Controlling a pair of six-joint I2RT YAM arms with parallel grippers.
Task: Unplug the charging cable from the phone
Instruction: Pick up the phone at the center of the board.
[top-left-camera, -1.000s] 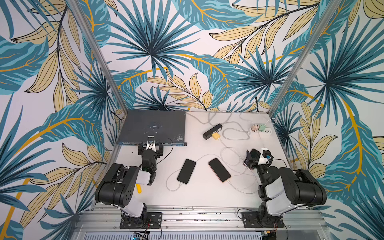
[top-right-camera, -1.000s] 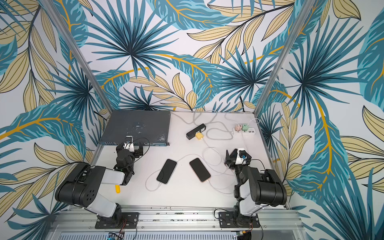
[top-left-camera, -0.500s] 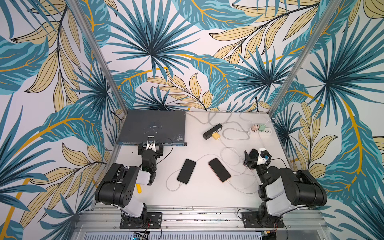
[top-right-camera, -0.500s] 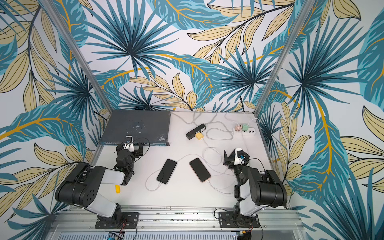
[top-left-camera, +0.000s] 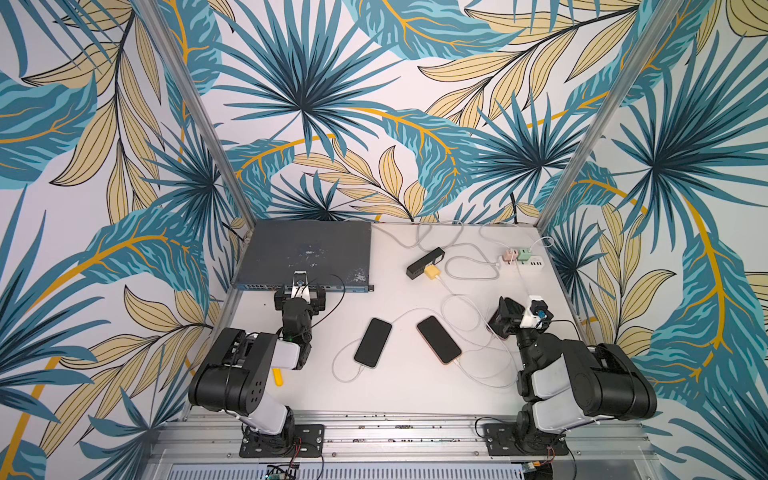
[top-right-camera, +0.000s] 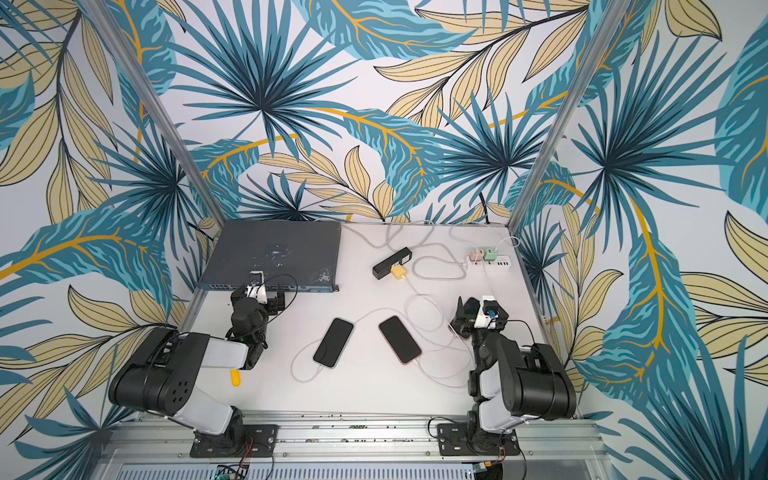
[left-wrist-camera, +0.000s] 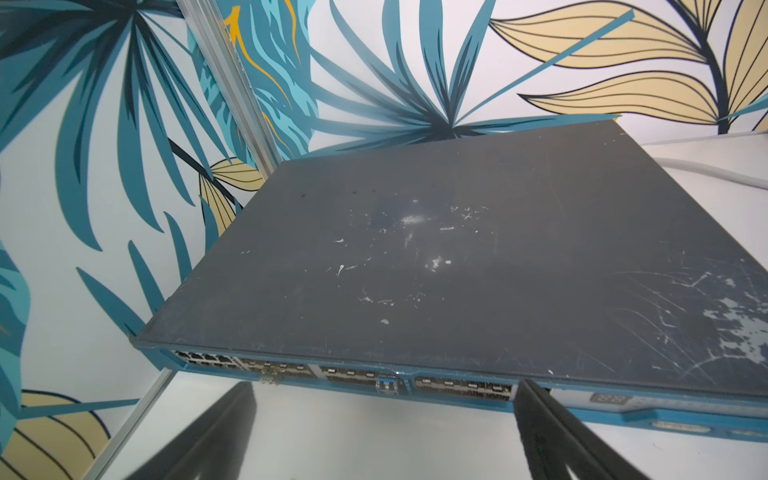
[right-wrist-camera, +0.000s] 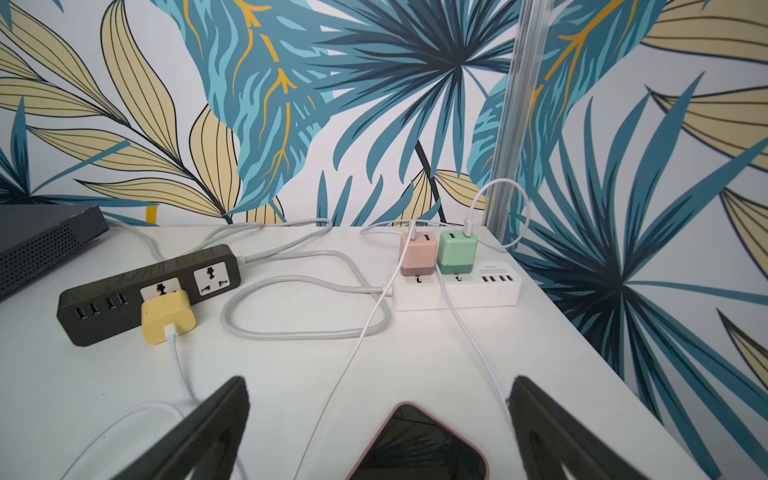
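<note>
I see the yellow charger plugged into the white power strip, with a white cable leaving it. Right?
No: the yellow charger sits in the black power strip, as the right wrist view shows; a white cable does leave it.

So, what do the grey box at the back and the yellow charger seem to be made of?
Grey box: probably painted metal, matte dark finish; scratches and flaked patches show a lighter layer beneath.
Yellow charger: likely plastic, smooth with a soft sheen; rounded moulded corners.
</note>
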